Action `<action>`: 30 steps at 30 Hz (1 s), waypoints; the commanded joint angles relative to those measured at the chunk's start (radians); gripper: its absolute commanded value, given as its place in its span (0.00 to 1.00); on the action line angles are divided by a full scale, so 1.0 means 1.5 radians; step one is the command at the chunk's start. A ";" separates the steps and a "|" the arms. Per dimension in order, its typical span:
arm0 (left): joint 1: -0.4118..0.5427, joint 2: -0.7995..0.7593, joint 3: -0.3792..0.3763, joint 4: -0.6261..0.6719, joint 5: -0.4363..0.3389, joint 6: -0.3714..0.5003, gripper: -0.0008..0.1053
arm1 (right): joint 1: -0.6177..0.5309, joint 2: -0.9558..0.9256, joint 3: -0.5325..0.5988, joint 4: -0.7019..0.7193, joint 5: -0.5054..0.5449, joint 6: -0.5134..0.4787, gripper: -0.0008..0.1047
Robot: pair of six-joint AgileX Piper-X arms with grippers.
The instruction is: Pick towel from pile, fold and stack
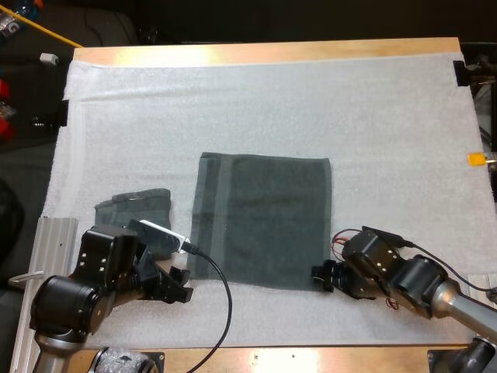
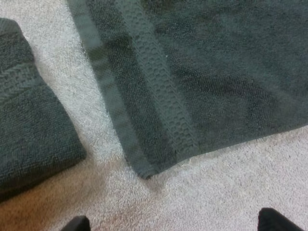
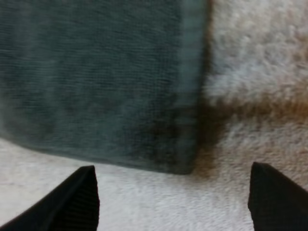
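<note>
A dark grey-green towel (image 1: 260, 219) lies spread flat on the white mat (image 1: 272, 109). A smaller folded towel (image 1: 133, 208) rests to its left. My left gripper (image 1: 180, 284) hovers at the flat towel's near left corner (image 2: 144, 171), fingers (image 2: 77, 224) apart with nothing between them; the folded towel (image 2: 29, 130) lies beside that corner. My right gripper (image 1: 320, 277) sits at the near right corner (image 3: 185, 166), its fingers (image 3: 72, 202) spread wide and clear of the cloth.
An aluminium rail (image 1: 46, 241) runs along the mat's near left side. The wooden table edge (image 1: 264, 51) borders the far side. Bare mat stretches beyond and to the right of the flat towel.
</note>
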 commanded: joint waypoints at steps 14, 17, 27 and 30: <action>0.000 -0.001 0.000 -0.002 0.004 0.004 0.62 | 0.000 0.084 0.000 -0.006 0.019 0.022 0.62; 0.000 -0.001 0.000 -0.002 0.004 0.004 0.62 | 0.000 0.102 0.000 -0.019 0.013 0.039 0.62; 0.000 -0.001 0.000 -0.002 0.004 0.004 0.62 | 0.003 0.155 0.000 -0.109 -0.066 0.091 0.48; 0.000 -0.001 0.000 -0.002 0.004 0.004 0.62 | 0.007 0.156 0.000 -0.109 -0.065 0.091 0.36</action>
